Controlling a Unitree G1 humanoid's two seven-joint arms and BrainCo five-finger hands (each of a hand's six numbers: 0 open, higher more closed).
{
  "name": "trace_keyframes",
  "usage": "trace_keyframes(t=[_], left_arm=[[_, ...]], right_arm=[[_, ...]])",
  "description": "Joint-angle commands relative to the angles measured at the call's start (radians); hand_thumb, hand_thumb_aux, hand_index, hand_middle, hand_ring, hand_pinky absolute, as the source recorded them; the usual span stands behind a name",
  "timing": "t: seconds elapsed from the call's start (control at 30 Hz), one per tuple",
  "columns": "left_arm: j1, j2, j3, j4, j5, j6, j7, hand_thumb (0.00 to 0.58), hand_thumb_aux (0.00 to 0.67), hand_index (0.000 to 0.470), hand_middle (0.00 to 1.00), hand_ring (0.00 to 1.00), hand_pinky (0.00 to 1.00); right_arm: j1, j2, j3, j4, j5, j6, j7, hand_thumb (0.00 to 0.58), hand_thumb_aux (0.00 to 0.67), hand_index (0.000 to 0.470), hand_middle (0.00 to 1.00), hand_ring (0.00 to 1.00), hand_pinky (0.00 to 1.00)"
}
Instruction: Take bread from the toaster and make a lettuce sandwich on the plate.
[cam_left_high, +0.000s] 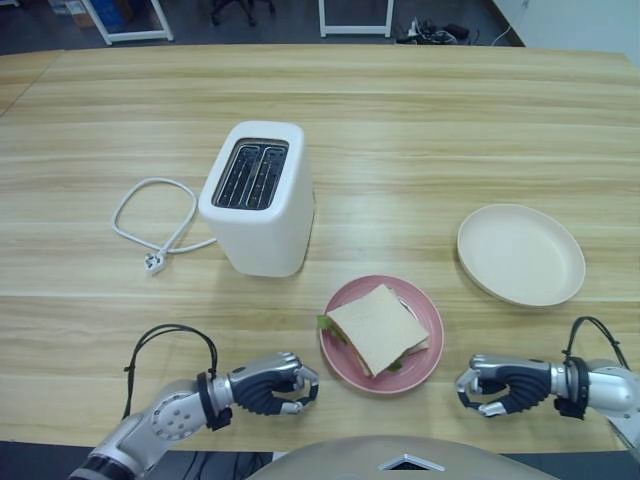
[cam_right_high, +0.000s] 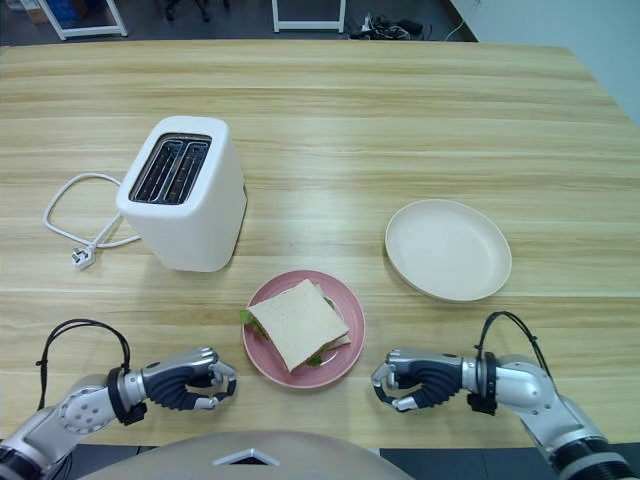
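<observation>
Finding: the sandwich (cam_left_high: 375, 330) lies assembled on the pink plate (cam_left_high: 418, 303), lower centre of the frame, just below and right of the toaster (cam_left_high: 258, 200). Its top slice (cam_right_high: 298, 323) sits slightly askew, and lettuce (cam_left_high: 326, 323) shows at the left edge. No bread stands proud of the toaster slots. Judged from this, the task looks complete or nearly so.

Hands: the left hand (cam_left_high: 265, 385) is moving at lower left and the right hand (cam_left_high: 500, 385) at lower right, each clear of the plate. Both are clenched and hold nothing.

Handling assessment: the sandwich is likely light, soft and easily dented. The layers are loose, and the leaf between them is probably slick, so the top slice could slide under a sideways push. Any correction should come as a gentle pinch on two opposite crust edges — not a press from above. The plate looks stiff and smooth, best taken by its bare rim.

Other items: a cream plate (cam_left_high: 520, 255) at right and the toaster cord (cam_left_high: 150, 225) at left, both on the table (cam_left_high: 450, 130).
</observation>
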Motion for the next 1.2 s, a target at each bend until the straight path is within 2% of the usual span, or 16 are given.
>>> trace_keyframes(t=[0.03,0.3,0.43,0.57,0.6,0.63,0.67,0.7,0.8,0.9,1.0,1.07,1.2], left_arm=[[-0.06,-0.081,-0.021,0.135,0.144,0.014,0.031,0.58,0.67,0.47,1.0,1.0,1.0],[-0.257,-0.243,0.033,0.341,0.27,0.004,0.251,0.58,0.67,0.47,1.0,1.0,1.0],[-0.36,-0.306,0.048,0.444,0.288,-0.009,0.334,0.58,0.67,0.47,1.0,1.0,1.0],[-0.413,-0.333,0.078,0.474,0.247,-0.051,0.375,0.58,0.67,0.47,1.0,1.0,1.0],[-0.399,-0.324,0.085,0.438,0.198,-0.079,0.353,0.58,0.67,0.47,1.0,1.0,1.0],[-0.374,-0.308,0.096,0.39,0.153,-0.111,0.338,0.58,0.67,0.47,1.0,1.0,1.0],[-0.343,-0.293,0.115,0.327,0.116,-0.138,0.335,0.519,0.452,0.317,0.61,0.61,0.61],[-0.3,-0.279,0.141,0.237,0.058,-0.153,0.331,0.0,0.0,0.0,0.0,0.0,0.0],[-0.182,-0.252,0.235,-0.074,-0.121,-0.145,0.339,0.0,0.0,0.0,0.0,0.0,0.0],[-0.187,-0.318,0.348,-0.314,-0.219,-0.064,0.399,0.0,0.0,0.0,0.0,0.0,0.0],[-0.276,-0.459,0.464,-0.424,-0.143,0.031,0.511,0.0,0.0,0.0,0.0,0.0,0.0],[-0.326,-0.546,0.516,-0.469,-0.068,0.079,0.573,0.0,0.0,0.0,0.0,0.0,0.0],[-0.386,-0.644,0.577,-0.53,0.061,0.1,0.637,0.0,0.0,0.0,0.0,0.0,0.0]], right_arm=[[-0.064,0.129,-0.001,0.066,-0.11,-0.006,-0.081,0.58,0.67,0.47,1.0,1.0,1.0],[-0.153,0.328,-0.089,0.181,-0.333,-0.008,-0.404,0.58,0.67,0.47,1.0,1.0,1.0],[-0.189,0.387,-0.106,0.211,-0.376,0.008,-0.503,0.58,0.67,0.47,1.0,1.0,1.0],[-0.18,0.382,-0.106,0.188,-0.34,-0.024,-0.512,0.58,0.67,0.47,1.0,1.0,1.0],[-0.164,0.368,-0.107,0.156,-0.292,-0.038,-0.495,0.546,0.507,0.356,1.0,1.0,1.0],[-0.146,0.352,-0.11,0.114,-0.23,-0.049,-0.477,0.294,0.2,0.14,0.78,0.78,0.78],[-0.131,0.338,-0.121,0.068,-0.163,-0.053,-0.466,0.0,0.0,0.0,0.0,0.0,0.0],[-0.121,0.33,-0.145,0.01,-0.094,-0.05,-0.469,0.0,0.0,0.0,0.0,0.0,0.0],[-0.13,0.342,-0.237,-0.19,0.115,0.016,-0.515,0.0,0.0,0.0,0.0,0.0,0.0],[-0.209,0.427,-0.34,-0.377,0.154,0.123,-0.642,0.0,0.0,0.0,0.0,0.0,0.0],[-0.289,0.541,-0.395,-0.48,0.068,0.154,-0.75,0.0,0.0,0.0,0.0,0.0,0.0],[-0.337,0.621,-0.415,-0.496,-0.031,0.131,-0.806,0.0,0.0,0.0,0.0,0.0,0.0],[-0.364,0.679,-0.428,-0.524,-0.134,0.085,-0.831,0.0,0.0,0.0,0.0,0.0,0.0]])
